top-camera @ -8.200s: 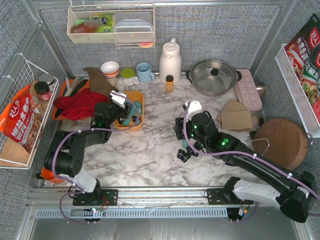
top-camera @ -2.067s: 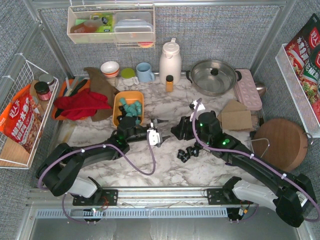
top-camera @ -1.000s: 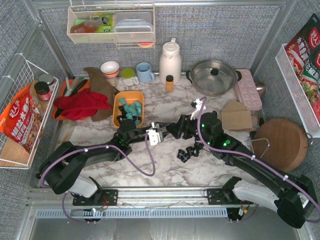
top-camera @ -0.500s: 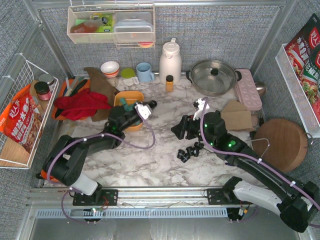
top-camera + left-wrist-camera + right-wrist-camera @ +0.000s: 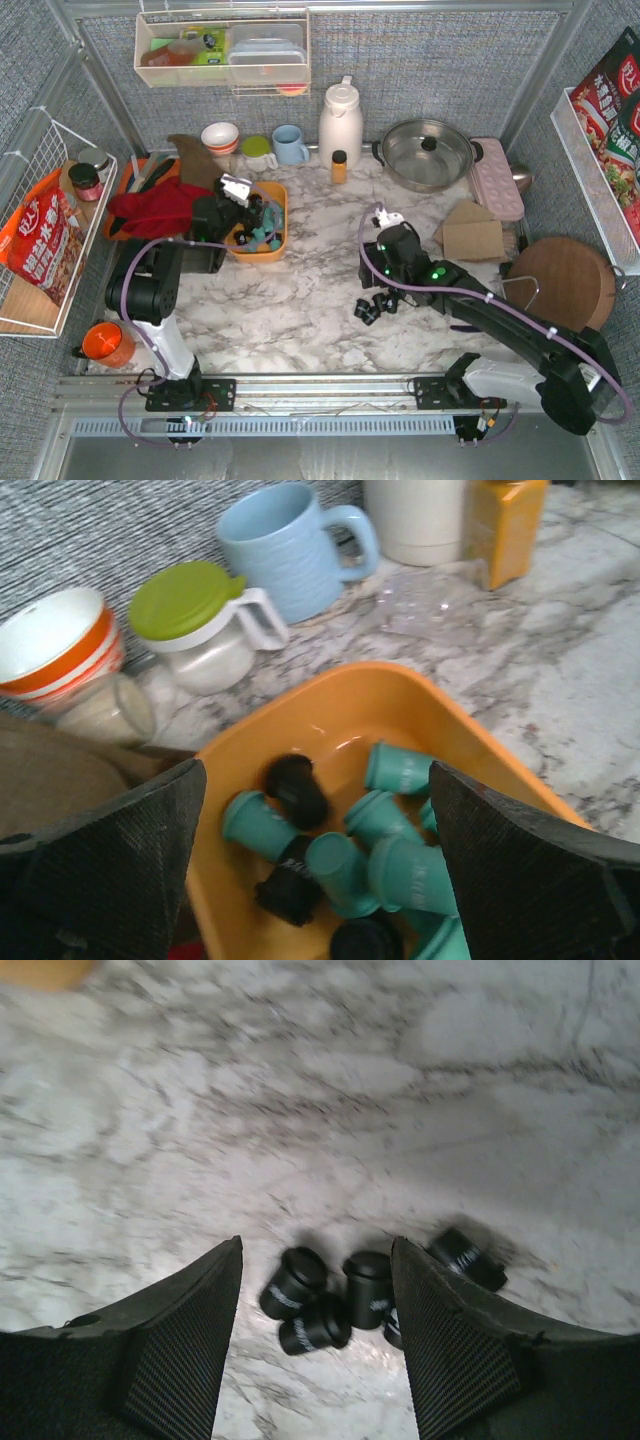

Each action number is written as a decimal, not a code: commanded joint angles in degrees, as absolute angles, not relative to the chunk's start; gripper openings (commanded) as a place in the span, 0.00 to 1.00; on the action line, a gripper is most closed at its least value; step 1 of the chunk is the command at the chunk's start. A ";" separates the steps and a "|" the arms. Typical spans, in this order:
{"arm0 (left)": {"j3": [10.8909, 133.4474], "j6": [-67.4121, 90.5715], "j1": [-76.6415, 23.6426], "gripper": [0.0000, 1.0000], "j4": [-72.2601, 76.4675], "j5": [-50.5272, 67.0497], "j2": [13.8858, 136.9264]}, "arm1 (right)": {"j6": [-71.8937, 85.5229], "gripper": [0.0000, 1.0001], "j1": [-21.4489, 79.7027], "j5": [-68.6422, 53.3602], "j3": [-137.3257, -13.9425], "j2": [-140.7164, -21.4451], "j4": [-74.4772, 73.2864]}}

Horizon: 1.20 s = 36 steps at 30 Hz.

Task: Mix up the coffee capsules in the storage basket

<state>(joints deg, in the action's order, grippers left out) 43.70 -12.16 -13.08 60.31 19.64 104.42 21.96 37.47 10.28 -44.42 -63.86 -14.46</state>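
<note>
With jaws spread, the left gripper point(image 5: 315, 805) straddles the storage basket point(image 5: 335, 692) holding at least seven teal and three black coffee capsules point(image 5: 376, 816), while the open right gripper point(image 5: 316, 1248) hovers above about five loose black capsules point(image 5: 368, 1290).

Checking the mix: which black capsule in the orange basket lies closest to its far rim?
The topmost black capsule in the left wrist view, next to the basket's bare far end; the other two black ones lie nearer the camera.
</note>
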 commanded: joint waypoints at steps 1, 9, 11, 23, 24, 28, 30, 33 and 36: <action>44.04 -6.84 -12.13 0.99 64.50 17.49 102.82 | 22.28 0.65 37.53 14.24 -45.80 -67.54 -23.20; 43.15 2.25 -13.11 0.99 59.90 12.10 92.20 | 25.21 0.63 44.03 11.16 -41.49 -68.37 -21.00; 43.35 1.95 -14.31 0.99 55.08 9.15 88.78 | 23.15 0.63 46.19 11.57 -40.09 -67.98 -18.67; 46.51 -12.10 -26.19 0.99 41.10 -0.37 81.13 | -8.50 0.71 47.72 0.52 -39.37 -69.89 -13.34; 46.84 -11.75 -26.20 0.99 40.67 -0.43 81.00 | -10.60 0.71 47.72 -0.78 -39.56 -71.24 -13.18; 46.87 -11.66 -26.27 0.99 40.50 -0.67 80.21 | -16.34 0.70 47.72 -2.03 -45.27 -78.96 -17.53; 46.72 -11.89 -26.19 0.99 40.70 -0.77 79.93 | -17.52 0.68 47.80 0.02 -48.04 -82.51 -20.16; 46.67 -12.29 -26.19 0.99 40.70 -0.90 79.56 | -18.23 0.66 47.81 3.23 -50.90 -86.76 -23.94; 46.67 -12.63 -26.20 0.99 40.69 -0.94 79.30 | -18.37 0.65 47.89 4.83 -51.43 -89.00 -25.91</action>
